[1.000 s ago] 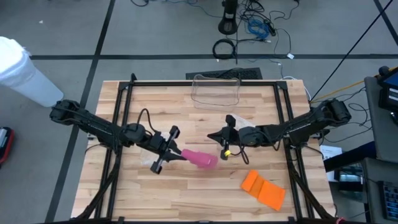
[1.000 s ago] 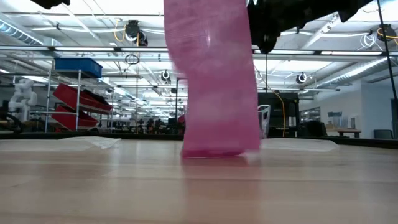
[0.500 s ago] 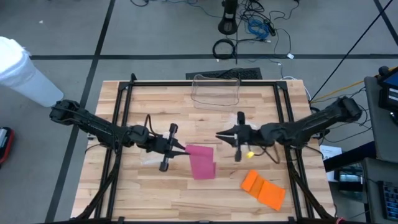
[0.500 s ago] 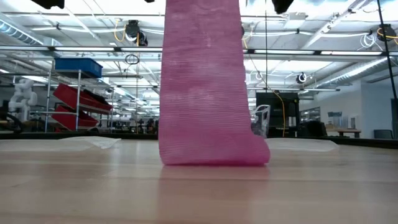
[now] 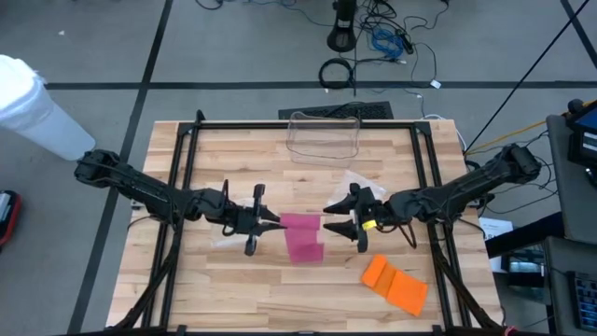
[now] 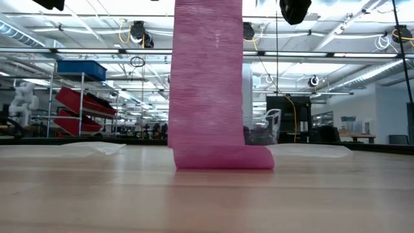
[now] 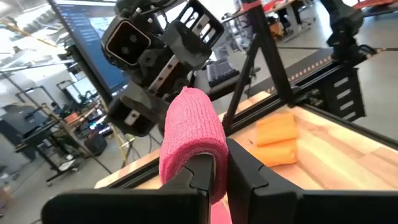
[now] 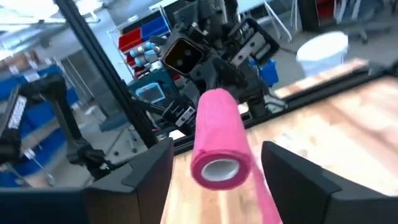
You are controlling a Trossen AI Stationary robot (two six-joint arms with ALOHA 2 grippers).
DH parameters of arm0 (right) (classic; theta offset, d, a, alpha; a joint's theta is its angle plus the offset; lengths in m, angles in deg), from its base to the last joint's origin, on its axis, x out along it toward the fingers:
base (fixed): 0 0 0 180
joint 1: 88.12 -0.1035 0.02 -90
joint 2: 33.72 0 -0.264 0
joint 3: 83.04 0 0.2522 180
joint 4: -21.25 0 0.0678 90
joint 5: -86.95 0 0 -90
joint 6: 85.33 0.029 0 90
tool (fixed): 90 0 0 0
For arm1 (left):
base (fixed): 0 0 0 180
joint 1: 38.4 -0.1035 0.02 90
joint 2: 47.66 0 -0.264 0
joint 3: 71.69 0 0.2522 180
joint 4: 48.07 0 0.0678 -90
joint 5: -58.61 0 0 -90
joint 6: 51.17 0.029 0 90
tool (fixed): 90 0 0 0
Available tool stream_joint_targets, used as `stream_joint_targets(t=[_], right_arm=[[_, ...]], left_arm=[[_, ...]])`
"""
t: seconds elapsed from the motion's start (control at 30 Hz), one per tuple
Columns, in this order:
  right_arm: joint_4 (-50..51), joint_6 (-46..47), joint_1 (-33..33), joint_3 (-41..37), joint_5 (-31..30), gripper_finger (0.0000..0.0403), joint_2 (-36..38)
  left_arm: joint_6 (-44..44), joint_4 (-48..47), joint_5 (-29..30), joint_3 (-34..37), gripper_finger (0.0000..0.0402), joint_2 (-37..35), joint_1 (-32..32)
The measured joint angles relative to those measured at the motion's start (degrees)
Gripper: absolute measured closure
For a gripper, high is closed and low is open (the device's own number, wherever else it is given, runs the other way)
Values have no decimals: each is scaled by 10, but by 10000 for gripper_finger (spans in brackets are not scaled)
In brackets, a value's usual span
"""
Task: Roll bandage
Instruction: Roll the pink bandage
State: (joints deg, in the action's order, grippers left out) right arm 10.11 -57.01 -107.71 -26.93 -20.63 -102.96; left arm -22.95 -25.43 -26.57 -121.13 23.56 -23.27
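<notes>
A pink bandage roll (image 5: 300, 222) is held above the table's middle, level, with my left gripper (image 5: 272, 221) shut on its left end. A loose strip (image 6: 208, 77) hangs from the roll, and the strip's folded lower end (image 6: 223, 158) lies on the wood. My right gripper (image 5: 333, 219) is open at the roll's other end. In the right wrist view its fingers (image 8: 149, 171) stand on either side of the roll's hollow end (image 8: 217, 167) with gaps, touching nothing. My left gripper pinches the roll's left end (image 7: 186, 163) between its two fingers (image 7: 245, 168), coming level from the table's left along the roll's axis. The roll (image 7: 189, 134) sticks out past the fingertips, clear of the table. Its strip hangs down to the wood.
An orange folded bandage (image 5: 395, 283) lies near the front right. A clear plastic tub (image 5: 325, 136) stands at the far edge. Clear wrappers (image 5: 224, 239) lie behind my right gripper (image 5: 359, 182) and under my left arm. A black frame (image 5: 177, 187) rims the table.
My right gripper has opened, drawn back toward the right edge, then come back to the roll's end. My left gripper has turned about its axis and shifted slightly right. The bandage has gone from a slanted bundle to a strip hanging straight, its lower end on the table.
</notes>
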Motion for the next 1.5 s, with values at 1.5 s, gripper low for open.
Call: stream_joint_targets(t=[1.5], right_arm=[[-47,-23,11,-1,19,277,-54]], left_arm=[[-6,-12,11,1,377,-1,0]])
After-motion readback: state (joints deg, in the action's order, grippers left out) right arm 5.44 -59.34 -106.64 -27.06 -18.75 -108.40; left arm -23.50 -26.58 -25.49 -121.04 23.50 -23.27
